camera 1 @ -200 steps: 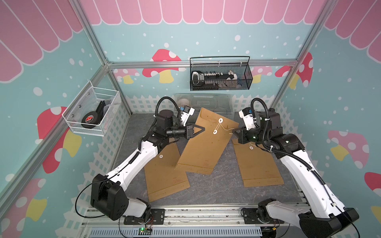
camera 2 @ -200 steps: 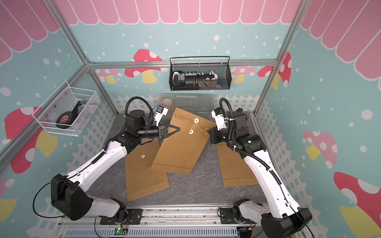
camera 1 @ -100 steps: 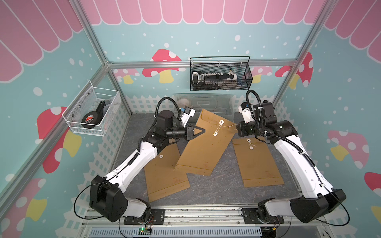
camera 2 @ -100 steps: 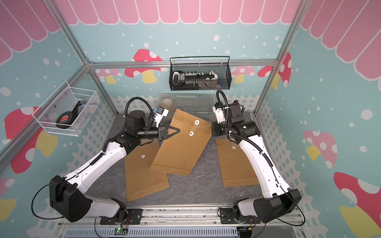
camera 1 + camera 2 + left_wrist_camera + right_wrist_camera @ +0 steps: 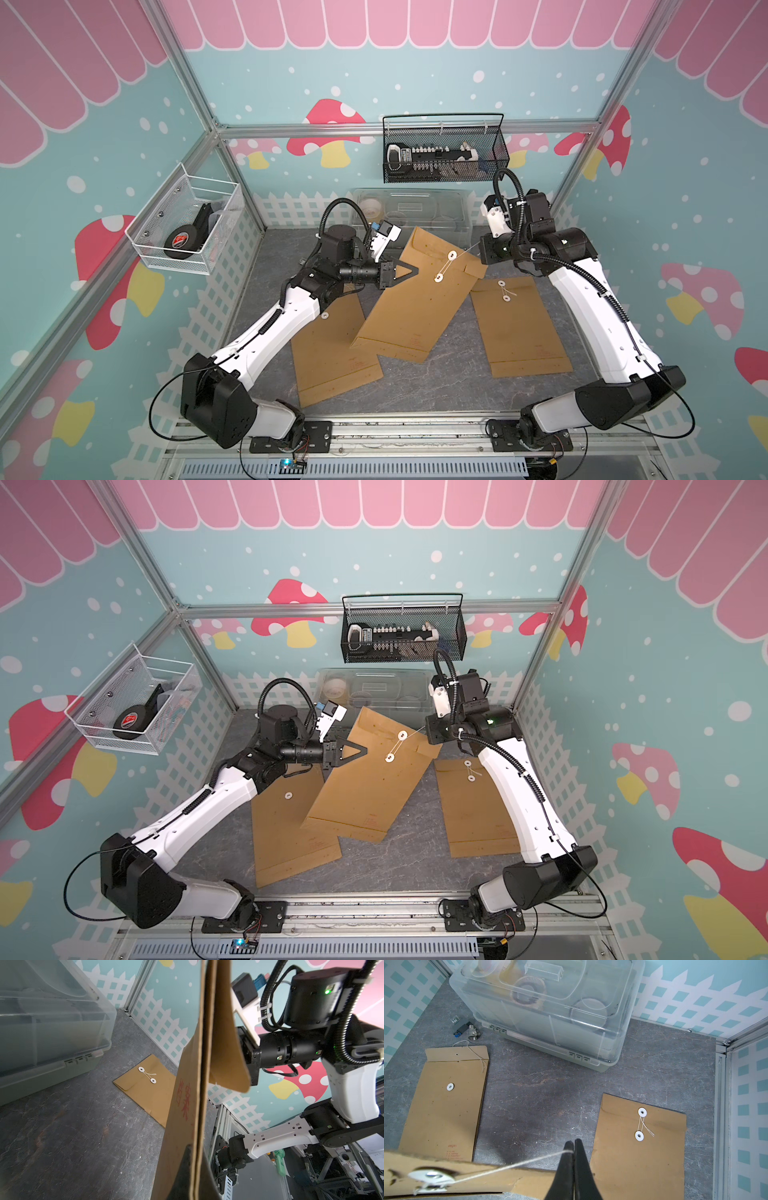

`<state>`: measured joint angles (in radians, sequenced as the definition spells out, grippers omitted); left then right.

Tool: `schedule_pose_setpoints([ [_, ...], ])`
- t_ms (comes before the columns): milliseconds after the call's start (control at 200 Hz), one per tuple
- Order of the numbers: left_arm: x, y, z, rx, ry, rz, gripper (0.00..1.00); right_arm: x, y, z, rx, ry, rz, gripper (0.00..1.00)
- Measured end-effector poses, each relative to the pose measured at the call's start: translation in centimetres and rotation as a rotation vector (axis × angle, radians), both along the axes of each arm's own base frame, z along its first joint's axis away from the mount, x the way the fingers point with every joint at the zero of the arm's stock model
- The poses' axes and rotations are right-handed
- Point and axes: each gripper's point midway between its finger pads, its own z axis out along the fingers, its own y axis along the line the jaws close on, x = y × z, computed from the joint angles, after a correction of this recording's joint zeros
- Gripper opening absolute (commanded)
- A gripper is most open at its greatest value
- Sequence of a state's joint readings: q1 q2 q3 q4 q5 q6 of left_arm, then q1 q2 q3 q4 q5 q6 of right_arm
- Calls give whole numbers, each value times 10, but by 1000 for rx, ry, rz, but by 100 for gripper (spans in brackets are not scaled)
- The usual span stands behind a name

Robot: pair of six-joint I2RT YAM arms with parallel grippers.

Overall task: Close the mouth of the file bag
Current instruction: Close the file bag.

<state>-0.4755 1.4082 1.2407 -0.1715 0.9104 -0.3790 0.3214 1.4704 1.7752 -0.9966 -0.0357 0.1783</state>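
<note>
While the left jaws stand pinched shut on the near long edge of the file bag (image 5: 415,307), a white wire basket (image 5: 174,259) hangs on the wall well out to their far side, with a black roll (image 5: 183,243) bearing a red label in it. Under those jaws a second file bag (image 5: 332,365) lies flat on the tabletop (image 5: 440,386), flap open, its string loose.

The task's bag hangs between the two pairs of jaws, its mouth end raised and tilted, its bottom end in the air above the tabletop, overlapping the flat bag only as seen from above. Its flap is folded over, and the string (image 5: 529,1160) passes between the upper washer (image 5: 451,254) and the lower washer (image 5: 438,278), then runs taut to the right jaws. In the left wrist view the bag shows edge-on.

Behind both pairs of jaws sits a clear plastic box (image 5: 550,1028), lid on, with a brownish roll (image 5: 528,991) inside; just beside it lie a small metal fitting (image 5: 473,1033) and a dark part with blue. Above it a black mesh basket (image 5: 490,166) holds a black-and-white device (image 5: 432,156).

The right jaws are closed tight on the string alone. Below them a third file bag (image 5: 519,332) lies flat, its string wound between two washers.
</note>
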Motion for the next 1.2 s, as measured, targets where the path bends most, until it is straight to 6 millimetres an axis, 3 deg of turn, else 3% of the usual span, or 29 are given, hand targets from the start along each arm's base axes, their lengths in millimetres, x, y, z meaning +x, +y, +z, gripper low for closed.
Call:
schedule_pose_setpoints([
  [205,3,2,-1,8,7,17,0,-4,7,0,-5,1,23,0],
  [455,16,9,3,-5,18,78,0,-25,-1,-32,-32,74,11,0],
  [575,15,7,6,-17,20,76,0,-26,-2,-42,-40,97,5,0],
  [916,-5,-6,8,-28,15,-13,0,2,6,-36,-27,86,-2,0],
  [1201,-17,-10,10,-33,3,-76,0,4,1,-22,-55,71,-18,0],
])
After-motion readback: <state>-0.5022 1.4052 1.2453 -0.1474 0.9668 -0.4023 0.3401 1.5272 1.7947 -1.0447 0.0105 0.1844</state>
